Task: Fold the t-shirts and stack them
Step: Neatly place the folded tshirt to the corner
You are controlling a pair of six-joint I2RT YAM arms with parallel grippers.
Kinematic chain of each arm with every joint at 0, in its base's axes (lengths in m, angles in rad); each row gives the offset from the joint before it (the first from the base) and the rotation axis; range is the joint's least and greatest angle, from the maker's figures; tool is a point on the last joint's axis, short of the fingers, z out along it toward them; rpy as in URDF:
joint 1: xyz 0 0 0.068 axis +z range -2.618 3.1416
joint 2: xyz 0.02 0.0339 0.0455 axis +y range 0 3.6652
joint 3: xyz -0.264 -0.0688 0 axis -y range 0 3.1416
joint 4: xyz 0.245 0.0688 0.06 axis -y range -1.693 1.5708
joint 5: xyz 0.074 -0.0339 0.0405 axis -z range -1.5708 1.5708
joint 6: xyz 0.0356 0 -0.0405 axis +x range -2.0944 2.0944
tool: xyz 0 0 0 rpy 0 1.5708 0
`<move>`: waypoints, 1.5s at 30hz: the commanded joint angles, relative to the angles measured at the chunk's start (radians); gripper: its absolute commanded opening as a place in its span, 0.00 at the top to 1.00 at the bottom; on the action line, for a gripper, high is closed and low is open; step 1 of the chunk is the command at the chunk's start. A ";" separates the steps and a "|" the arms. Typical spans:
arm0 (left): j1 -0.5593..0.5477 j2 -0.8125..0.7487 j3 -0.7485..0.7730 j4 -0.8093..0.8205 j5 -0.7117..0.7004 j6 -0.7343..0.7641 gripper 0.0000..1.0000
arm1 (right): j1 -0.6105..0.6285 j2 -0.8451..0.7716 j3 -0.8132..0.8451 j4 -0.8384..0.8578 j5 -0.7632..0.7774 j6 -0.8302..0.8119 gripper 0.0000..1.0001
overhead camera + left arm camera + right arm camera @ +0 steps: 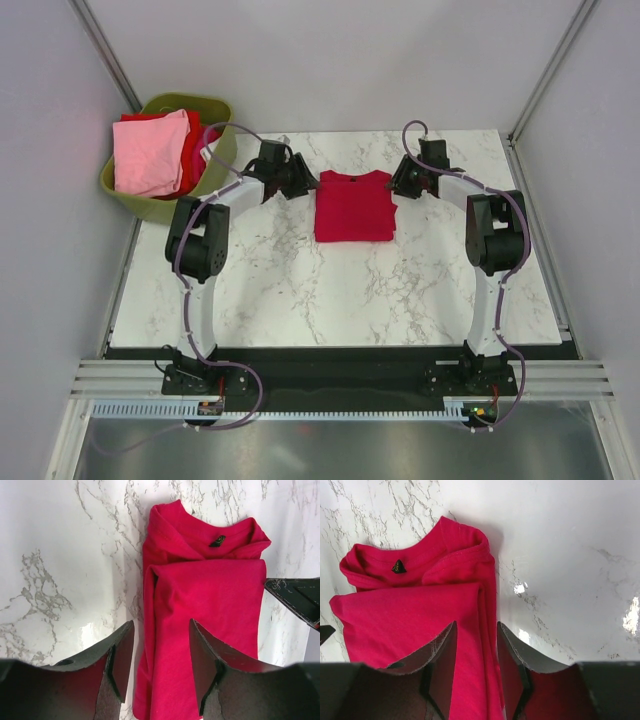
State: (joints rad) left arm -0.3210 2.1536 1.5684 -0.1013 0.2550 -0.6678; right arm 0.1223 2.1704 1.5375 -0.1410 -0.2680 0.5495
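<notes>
**T-shirt lies folded, a claw open at each side**

The red shirt rests flat on the marble table, to the right of the green basket and well apart from it. It forms a compact rectangle, with the collar and its small dark label at the far end. A layer of cloth is folded up to just below the neck.

The left claw sits between the basket and the shirt, its jaws spread over the edge of the cloth nearest the basket. The right claw stands on the side of the shirt away from the basket, also spread, with the doubled edge showing in its gap. Neither is pinching anything (whether the tips brush the cloth cannot be told).

The step in hand looks like finishing the fold of this first shirt. No stack stands on the table, and a pink shirt and other red cloth wait in the basket. The next move probably needs both claws to close on the side edges together and at matching points. Otherwise the layers could slide apart as the shirt is folded again or shifted.
</notes>
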 commanded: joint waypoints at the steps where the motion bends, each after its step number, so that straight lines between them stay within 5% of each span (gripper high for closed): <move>1: -0.004 0.029 0.047 0.029 0.035 0.014 0.46 | 0.004 -0.006 -0.005 -0.002 0.004 -0.020 0.55; 9: -0.006 0.029 0.042 0.029 0.024 0.008 0.46 | 0.005 0.029 0.032 -0.071 0.001 -0.043 0.64; 18: -0.006 -0.041 -0.051 0.066 -0.008 0.002 0.45 | 0.000 0.022 0.058 -0.130 -0.005 -0.072 1.00; 26: -0.007 -0.070 -0.080 0.083 -0.017 0.000 0.45 | -0.111 -0.001 0.102 -0.201 -0.004 -0.102 1.00; 36: -0.010 -0.087 -0.094 0.091 -0.025 0.002 0.46 | -0.392 -0.049 0.197 -0.301 0.101 -0.094 1.00; 38: -0.012 -0.093 -0.105 0.094 -0.031 0.004 0.46 | -0.418 -0.055 0.214 -0.324 0.139 -0.070 0.75; 39: -0.012 -0.100 -0.107 0.097 -0.033 0.005 0.45 | -0.415 -0.091 0.211 -0.336 0.248 -0.056 0.51; 41: -0.012 -0.107 -0.114 0.095 -0.040 0.011 0.45 | -0.397 -0.148 0.149 -0.316 0.323 -0.056 0.33; 45: -0.012 -0.141 -0.145 0.095 -0.045 0.017 0.45 | -0.359 -0.279 0.079 -0.270 0.353 -0.100 0.32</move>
State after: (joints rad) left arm -0.3294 2.0995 1.4464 -0.0414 0.2352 -0.6678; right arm -0.2890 2.0293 1.6379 -0.4442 0.0166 0.4793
